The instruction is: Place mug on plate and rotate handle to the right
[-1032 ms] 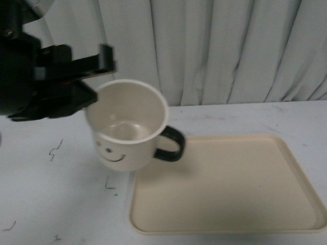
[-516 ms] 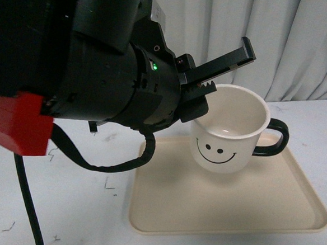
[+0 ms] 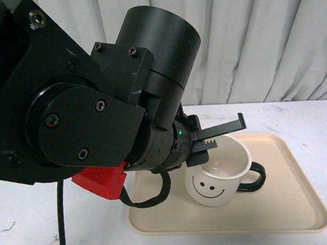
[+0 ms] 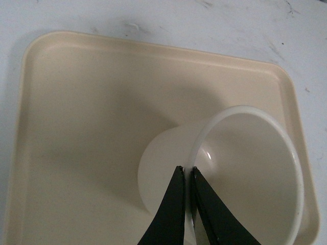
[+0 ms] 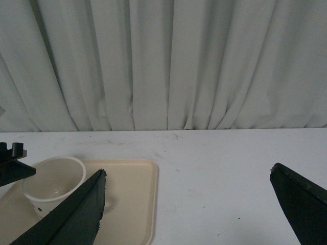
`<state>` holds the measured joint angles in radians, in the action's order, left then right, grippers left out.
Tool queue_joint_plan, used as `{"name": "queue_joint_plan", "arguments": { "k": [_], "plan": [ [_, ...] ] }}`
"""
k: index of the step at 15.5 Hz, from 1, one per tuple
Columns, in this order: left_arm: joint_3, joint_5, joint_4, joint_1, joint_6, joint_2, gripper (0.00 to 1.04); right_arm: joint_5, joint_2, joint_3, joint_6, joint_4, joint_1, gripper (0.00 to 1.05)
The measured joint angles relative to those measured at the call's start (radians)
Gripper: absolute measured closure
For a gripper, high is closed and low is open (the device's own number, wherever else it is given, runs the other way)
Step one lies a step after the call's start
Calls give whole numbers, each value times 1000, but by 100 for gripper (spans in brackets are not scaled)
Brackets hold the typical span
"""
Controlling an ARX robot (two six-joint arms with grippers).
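The cream-white mug (image 3: 215, 180) with a black smiley face stands upright at the middle of the beige plate (image 3: 304, 205), on it or just above it. Its dark handle (image 3: 256, 179) points right in the front view. My left gripper (image 3: 218, 138) is shut on the mug's rim on the side away from the handle. In the left wrist view its jaws (image 4: 185, 169) pinch the thin rim of the mug (image 4: 245, 168) over the plate (image 4: 92, 102); the handle is hidden there. My right gripper (image 5: 188, 171) is open and empty over the table, to the right of the plate (image 5: 133, 204) and the mug (image 5: 53, 178).
My left arm's big black body (image 3: 84, 117) with a red part fills the left of the front view and hides the table there. The white table (image 5: 230, 168) lies beside the plate. Grey curtains (image 3: 258, 37) hang close behind the table's far edge.
My left arm has carried the mug from left of the plate to over the plate's middle and lowered it. The handle has stayed pointing right.
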<state>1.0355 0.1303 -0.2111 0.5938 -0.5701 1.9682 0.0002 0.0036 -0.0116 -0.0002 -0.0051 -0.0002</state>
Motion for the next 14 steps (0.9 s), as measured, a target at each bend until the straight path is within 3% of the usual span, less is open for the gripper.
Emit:
{"name": "queue_joint_plan", "arguments": {
  "k": [2, 6, 8, 10, 11, 12, 13, 14],
  "plan": [
    [6, -31, -5, 0, 29, 13, 102, 0, 0, 0, 0, 0, 0, 6],
    [-17, -73, -23, 5, 137, -42, 56, 0, 0, 0, 0, 0, 0, 6],
    [-107, -110, -56, -14, 198, -230, 29, 0, 0, 0, 0, 0, 0, 6],
    [-251, -140, -168, -90, 258, -477, 6, 0, 0, 0, 0, 0, 0, 6],
    [-385, -115, -329, -170, 340, -658, 8, 0, 0, 0, 0, 0, 0, 6],
    [-544, -18, -560, -290, 450, -829, 7, 0, 0, 0, 0, 0, 0, 6],
    [-626, 87, -454, -391, 505, -965, 17, 0, 0, 0, 0, 0, 0, 6],
    [-688, 79, -398, -414, 527, -1023, 29, 0, 0, 0, 0, 0, 0, 6]
  ]
}}
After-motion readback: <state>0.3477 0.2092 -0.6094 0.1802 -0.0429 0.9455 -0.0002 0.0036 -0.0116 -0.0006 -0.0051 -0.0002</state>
